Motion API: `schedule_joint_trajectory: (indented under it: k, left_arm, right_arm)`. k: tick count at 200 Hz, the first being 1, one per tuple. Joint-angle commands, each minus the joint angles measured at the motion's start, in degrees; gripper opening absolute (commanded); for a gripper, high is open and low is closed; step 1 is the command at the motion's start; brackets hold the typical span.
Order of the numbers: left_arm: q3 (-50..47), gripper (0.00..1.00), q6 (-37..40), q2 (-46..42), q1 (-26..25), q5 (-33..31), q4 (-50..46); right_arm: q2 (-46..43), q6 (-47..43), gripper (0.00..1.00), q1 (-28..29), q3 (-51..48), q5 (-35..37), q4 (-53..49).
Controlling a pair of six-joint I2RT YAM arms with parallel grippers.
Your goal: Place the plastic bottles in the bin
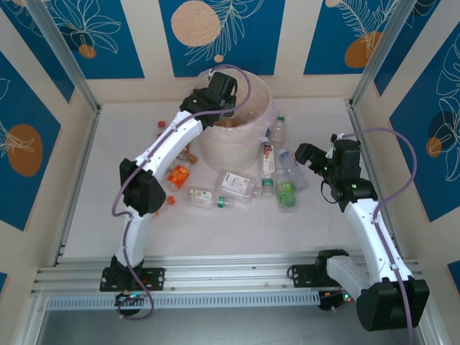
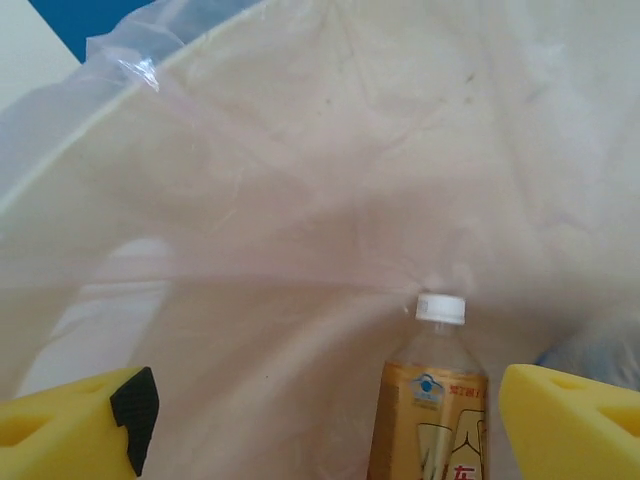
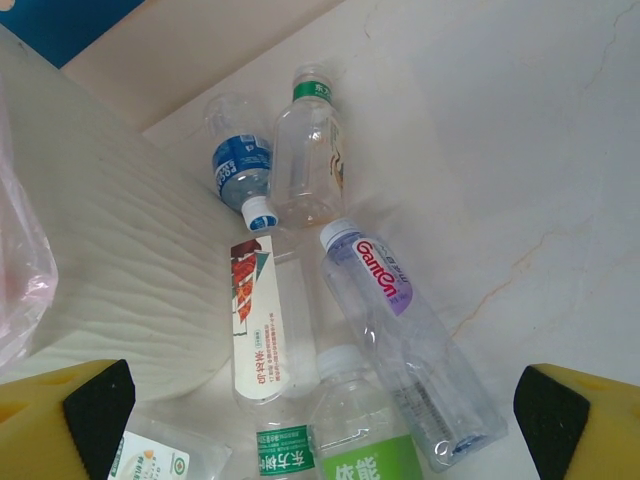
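hovering over bin (image 1: 231, 149), left hand (image 2: 325, 425) spread open; brown-label bottle (image 2: 430, 400) lies inside. right hand (image 3: 320, 435) open, nearer plastic bottles (image 3: 400, 340) on worktop (image 3: 520, 150) beside bin, long axes crosswise to its closing line.

Bright, even light, soft shadows; close foreground of wrist views blurred.

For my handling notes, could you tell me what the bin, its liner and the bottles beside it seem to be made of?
The bin looks like matte cream plastic, its wall faintly rippled. Its liner seems thin glossy film: translucent, wrinkled. The bottles appear clear plastic; the table shows through them.
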Motion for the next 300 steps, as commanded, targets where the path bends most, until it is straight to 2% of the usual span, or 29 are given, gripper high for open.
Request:
schedule_joint_trajectory:
  k: [1,20,33,67,124,176,230,247,266,287,300]
  left_arm:
    - [2.61,0.91,-0.65,1.05,-0.65,-1.32,-3.42]
    - [3.00,0.94,-1.03,0.39,-0.83,1.14,-4.01]
    - [3.00,1.00,-1.29,-0.52,-0.87,3.75,-3.97]
    - [-0.59,1.00,-1.49,-4.90,-1.31,10.26,-0.37]
    - [-23.27,1.00,-0.64,-21.11,-1.56,21.52,19.20]
    - [-37.22,1.00,-1.76,-32.51,-1.38,28.92,28.47]
    - [-52.65,1.00,-4.42,-44.56,-1.18,28.12,37.24]
    - [-57.04,1.00,-4.67,-47.95,-1.00,25.75,39.61]
    - [-61.32,1.00,-5.26,-51.29,-0.72,22.59,42.05]
    - [-65.51,1.00,-5.98,-54.95,-0.36,19.60,44.08]
    - [-67.96,1.00,-7.35,-56.95,-0.19,15.28,44.07]
  right_arm:
    - [-0.14,-1.10,1.00,0.35,2.21,0.81,-0.59]
    - [-0.19,-1.29,0.99,0.33,2.13,0.94,-0.72]
    - [-0.14,-1.38,1.00,0.32,2.13,1.37,-0.72]
    - [0.14,-1.45,1.00,0.27,1.93,2.04,-0.72]
    - [1.27,-2.08,0.99,0.22,1.78,2.59,-0.62]
    - [5.83,-0.68,0.99,-0.02,1.59,3.42,-1.07]
    - [12.86,-1.91,1.00,-0.20,0.53,1.21,-0.92]
    - [16.81,-2.88,0.99,-0.11,1.57,-4.01,0.05]
    - [22.27,-4.02,0.99,0.11,4.66,-4.73,-1.90]
    - [27.88,-9.59,1.00,0.88,7.39,-6.99,-1.45]
    - [31.51,-12.48,1.00,1.87,9.64,-8.94,-2.31]
